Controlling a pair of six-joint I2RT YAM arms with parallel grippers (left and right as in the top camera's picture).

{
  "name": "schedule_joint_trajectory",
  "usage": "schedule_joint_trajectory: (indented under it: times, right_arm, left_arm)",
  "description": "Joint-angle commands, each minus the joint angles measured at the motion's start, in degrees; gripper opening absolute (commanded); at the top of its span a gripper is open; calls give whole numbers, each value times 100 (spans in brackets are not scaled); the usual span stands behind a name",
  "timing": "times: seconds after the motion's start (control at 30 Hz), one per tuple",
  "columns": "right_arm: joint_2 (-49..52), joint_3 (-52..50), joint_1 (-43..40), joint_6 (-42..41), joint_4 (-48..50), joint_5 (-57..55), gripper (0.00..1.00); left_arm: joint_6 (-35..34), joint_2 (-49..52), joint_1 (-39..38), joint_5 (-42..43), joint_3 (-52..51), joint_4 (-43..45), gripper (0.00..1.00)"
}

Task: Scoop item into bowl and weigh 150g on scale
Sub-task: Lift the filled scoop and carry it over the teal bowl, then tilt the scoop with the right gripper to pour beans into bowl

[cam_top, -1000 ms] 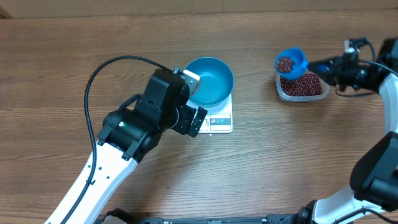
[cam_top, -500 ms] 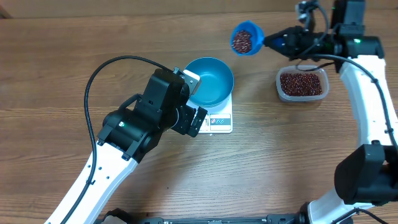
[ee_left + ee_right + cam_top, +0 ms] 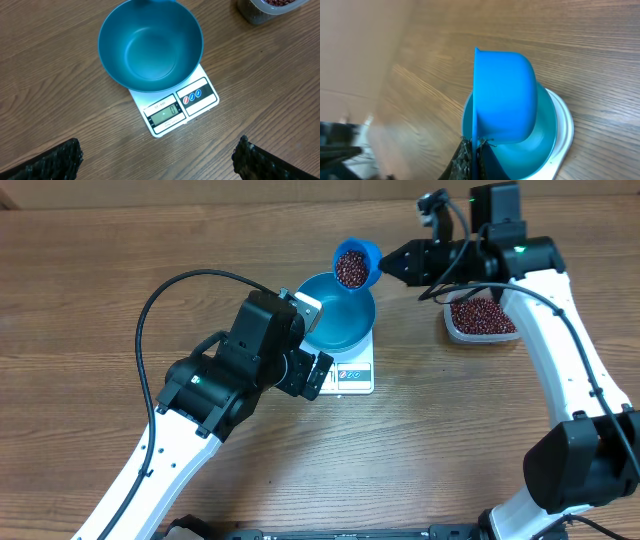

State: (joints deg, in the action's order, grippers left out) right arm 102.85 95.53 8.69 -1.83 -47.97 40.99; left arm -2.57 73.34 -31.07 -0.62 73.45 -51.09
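Overhead: your right gripper (image 3: 392,264) clamps the scoop (image 3: 356,264) of beans (image 3: 349,269).
Just beyond its fingers sits the bowl (image 3: 335,322); left gripper (image 3: 159,159) spread wide.

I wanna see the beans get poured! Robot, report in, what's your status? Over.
Left fingers open, hovering by scale. Right fingers shut on scoop, full of beans, above empty bowl. Nothing in the way.

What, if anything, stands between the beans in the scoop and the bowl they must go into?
Nothing visible. The scoop, full of beans, hangs over the rim of the bowl, which sits open and empty on the scale.
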Motion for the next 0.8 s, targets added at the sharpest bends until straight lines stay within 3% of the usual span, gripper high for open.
schedule_joint_trajectory:
  times: [0.0,0.33,0.5,0.77]
  right_arm:
    - [-201,168,175,651,-76,-586,4]
    - [-201,168,752,1296,-352,-2192,4]
    - [-201,168,1010,2199,-356,-2253,4]
    - [-201,168,1056,2594,-302,-2251,4]
  left_arm:
    - [70,-61,31,44,94,13,100]
    - [70,-61,31,44,94,13,100]
    - [70,-59,31,44,94,15,100]
    - [70,-59,31,44,94,15,99]
